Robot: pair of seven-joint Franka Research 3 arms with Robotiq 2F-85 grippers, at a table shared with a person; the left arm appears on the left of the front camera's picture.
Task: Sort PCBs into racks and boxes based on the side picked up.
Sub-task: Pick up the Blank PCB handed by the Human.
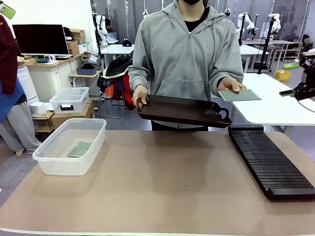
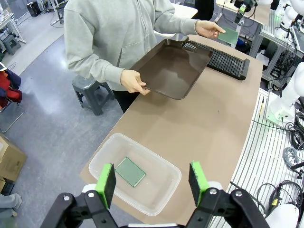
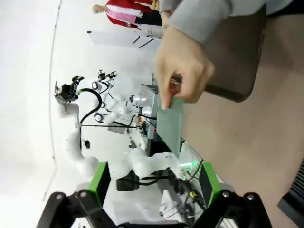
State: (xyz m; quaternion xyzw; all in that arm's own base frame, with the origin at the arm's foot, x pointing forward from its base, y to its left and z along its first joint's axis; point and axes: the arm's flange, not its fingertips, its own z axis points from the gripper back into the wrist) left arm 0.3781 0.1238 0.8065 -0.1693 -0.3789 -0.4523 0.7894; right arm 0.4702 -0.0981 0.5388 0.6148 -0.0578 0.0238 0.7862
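A: Two PCBs, where's each?

B: One PCB (image 1: 80, 149) (image 2: 130, 171) lies flat on the bottom of the clear box (image 1: 59, 167) (image 2: 159, 187), on the left side of the table (image 1: 172, 187). The other PCB (image 1: 239, 95) (image 2: 229, 34) (image 3: 171, 124) is off the table, pinched at its edge in the person's hand (image 1: 230, 84) (image 3: 183, 66), up in the air beyond the far end of the rack (image 1: 270, 164) (image 2: 218, 57).

A: Rack's where?

B: Flat along the table's right side, slots up. Person's other hand (image 1: 140, 96) (image 2: 133, 81) grips a dark brown tray (image 1: 182, 110) (image 2: 171, 71) by its rim, tilted, over the table's far edge. Its handle end is by the rack; touching or not, can't tell.

A: Grippers?

B: Left gripper (image 2: 151, 175) hangs over the box w/ fingers spread wide, nothing btwn them. Right gripper (image 3: 154, 180) has its fingers spread too, empty, w/ the held PCB ahead of them.
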